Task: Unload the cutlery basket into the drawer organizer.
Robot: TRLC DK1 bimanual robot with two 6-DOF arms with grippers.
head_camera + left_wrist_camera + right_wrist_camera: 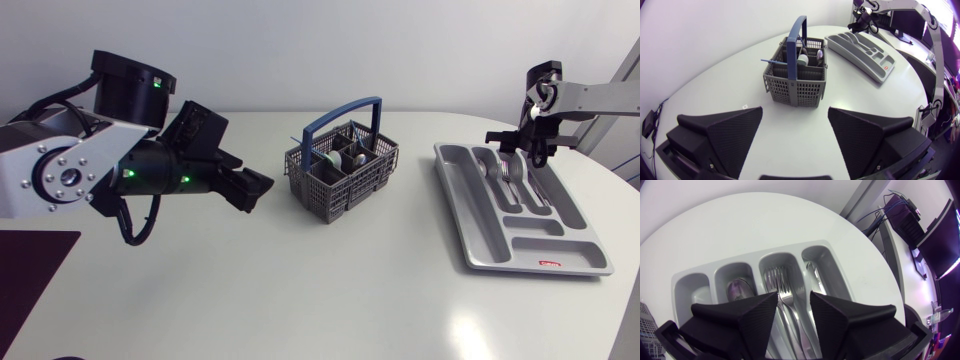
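The grey cutlery basket (340, 170) with a blue handle stands mid-table and holds several pieces. In the left wrist view the basket (797, 75) is straight ahead of my left gripper (795, 120), well apart from it, and the fingers are spread wide with nothing between them. My left gripper (255, 190) points at the basket from the left. The grey drawer organizer (480, 235) lies at the right. My right gripper (528, 158) hangs over its far end. In the right wrist view my right gripper (794, 302) stands open just above forks (782, 287) lying in a compartment; a spoon (737, 287) lies one slot over.
A dark mat (30, 270) covers the table's front left corner. A tiny white speck (745, 106) lies on the table between my left gripper and the basket. Bare table stretches between basket and organizer (875, 65).
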